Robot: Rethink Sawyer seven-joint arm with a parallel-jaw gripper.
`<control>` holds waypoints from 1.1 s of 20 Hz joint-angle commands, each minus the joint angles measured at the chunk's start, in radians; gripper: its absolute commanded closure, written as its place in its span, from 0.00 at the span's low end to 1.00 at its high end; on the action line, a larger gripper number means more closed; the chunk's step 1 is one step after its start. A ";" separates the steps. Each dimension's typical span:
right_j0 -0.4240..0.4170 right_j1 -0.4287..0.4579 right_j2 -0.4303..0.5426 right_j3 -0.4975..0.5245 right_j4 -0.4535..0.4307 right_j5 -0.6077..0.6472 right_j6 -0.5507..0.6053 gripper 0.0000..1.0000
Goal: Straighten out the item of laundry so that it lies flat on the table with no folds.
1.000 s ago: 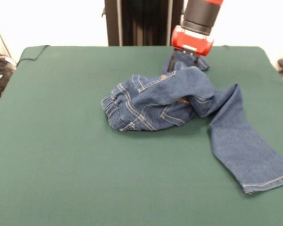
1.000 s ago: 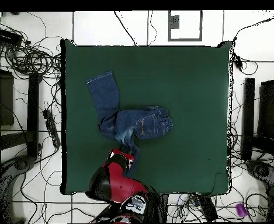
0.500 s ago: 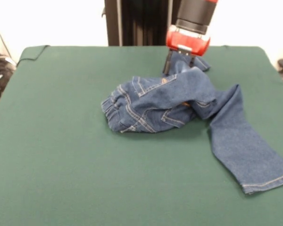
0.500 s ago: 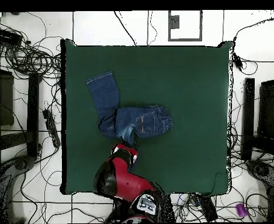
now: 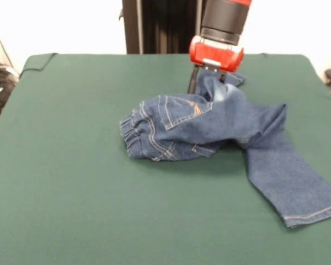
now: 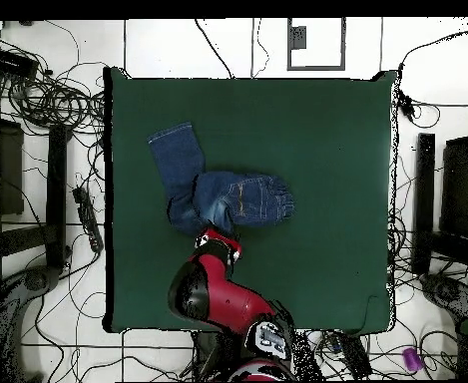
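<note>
While no box, bin or basket shows anywhere on the table (image 5: 71, 182), the whole scene comes down to one garment and one arm. The jeans (image 5: 209, 124) lie bunched a little right of the frame's centre in the front view, the elastic waistband (image 5: 131, 135) rolled toward the left, a back pocket with tan stitching facing up, and one leg running flat down to the lower right, its hemmed cuff (image 5: 314, 212) close to the right edge of the picture. The gripper (image 5: 208, 81) sits in the upper middle of that view, its dark fingers (image 5: 193, 80) pinched on a fold of denim at the top of the heap, and the cloth rises to it in a small peak. From overhead the jeans (image 6: 213, 194) sit left of the table's (image 6: 317, 150) centre, with the red arm (image 6: 218, 289) reaching up from the bottom of the frame and the gripper (image 6: 218, 239) at the heap's lower edge.

Against the frames a second back, the gripper has drifted a touch left and higher in the front view, dragging the pinched fold with it. The bundle has changed shape a little, showing more of the pocket, and the flat leg has barely shifted.
</note>
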 commanded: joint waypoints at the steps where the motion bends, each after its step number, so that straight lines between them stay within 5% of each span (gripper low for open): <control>1: 0.015 0.018 0.153 -0.140 0.092 -0.090 0.323 0.00; 13: 0.159 0.113 0.168 -0.261 0.410 -0.154 0.337 0.00; 22: 0.217 0.264 0.200 -0.449 0.576 -0.264 0.292 0.00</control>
